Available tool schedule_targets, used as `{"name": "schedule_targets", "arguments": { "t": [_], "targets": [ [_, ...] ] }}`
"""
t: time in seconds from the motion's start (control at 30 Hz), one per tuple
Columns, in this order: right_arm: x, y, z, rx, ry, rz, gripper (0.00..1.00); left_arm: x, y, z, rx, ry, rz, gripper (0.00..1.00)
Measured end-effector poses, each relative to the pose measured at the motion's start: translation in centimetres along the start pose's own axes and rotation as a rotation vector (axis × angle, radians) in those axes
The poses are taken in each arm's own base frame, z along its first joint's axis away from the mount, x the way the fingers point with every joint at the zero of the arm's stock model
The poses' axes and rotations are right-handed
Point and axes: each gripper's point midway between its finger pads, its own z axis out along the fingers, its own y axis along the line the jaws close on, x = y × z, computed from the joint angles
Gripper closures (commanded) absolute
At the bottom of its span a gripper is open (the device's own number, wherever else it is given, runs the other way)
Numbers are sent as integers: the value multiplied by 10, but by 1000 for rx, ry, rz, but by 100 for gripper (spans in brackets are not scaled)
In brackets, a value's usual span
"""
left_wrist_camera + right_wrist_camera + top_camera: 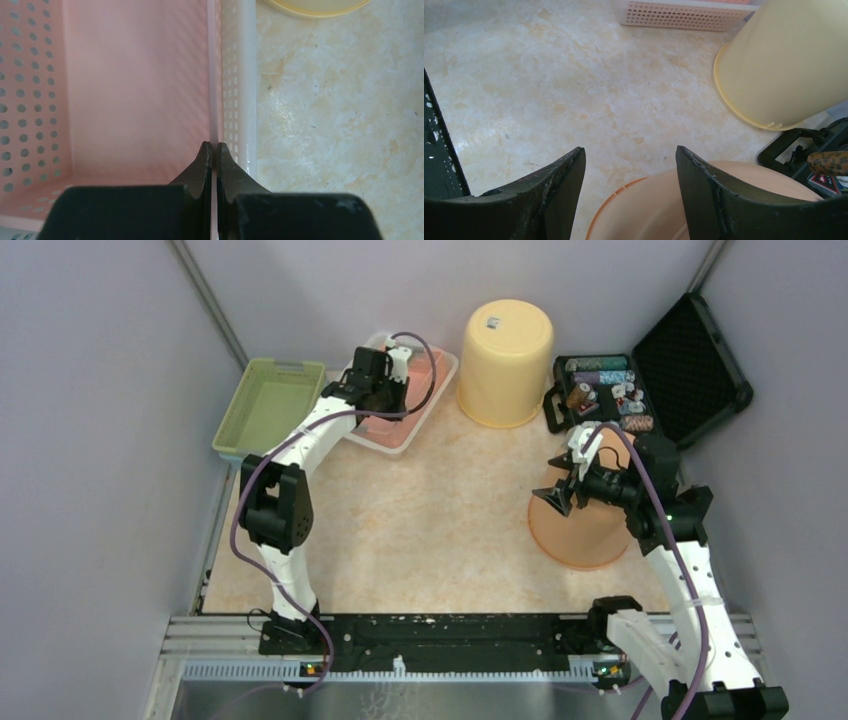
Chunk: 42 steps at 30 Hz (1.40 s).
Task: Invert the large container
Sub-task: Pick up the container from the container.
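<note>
The large container, a pink perforated basket [135,90], sits at the table's back [392,427], nested inside a white perforated basket [240,75]. My left gripper [213,147] reaches down into it [385,405] and is shut on its thin right wall, one finger on each side. My right gripper [630,155] stands open at the right [557,495], beside an upturned orange bucket [585,530]. Its right finger hangs over that bucket's side [664,210], and nothing lies between the fingers.
An upturned yellow bucket [505,360] stands at the back centre, just right of the baskets. A green basket [268,405] lies at the back left. An open black case [690,350] with chips sits at the back right. Grey walls enclose the table.
</note>
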Motion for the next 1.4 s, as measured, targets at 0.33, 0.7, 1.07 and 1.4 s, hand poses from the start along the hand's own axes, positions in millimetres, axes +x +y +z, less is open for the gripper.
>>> {"name": "schedule_targets", "arguments": {
  "t": [0.33, 0.7, 1.07, 1.4],
  "targets": [
    [0, 2, -1, -1, 1, 1, 33, -26, 0, -26, -27, -59, 10, 100],
    [-1, 4, -1, -13, -4, 3, 28, -66, -9, -76, -27, -193, 37, 100],
    [-1, 7, -2, -25, -7, 6, 1, -93, -26, -117, 29, -302, 73, 100],
    [-2, 11, -1, -44, -15, 4, 1, -114, -60, -183, 147, -452, 160, 100]
  ]
}}
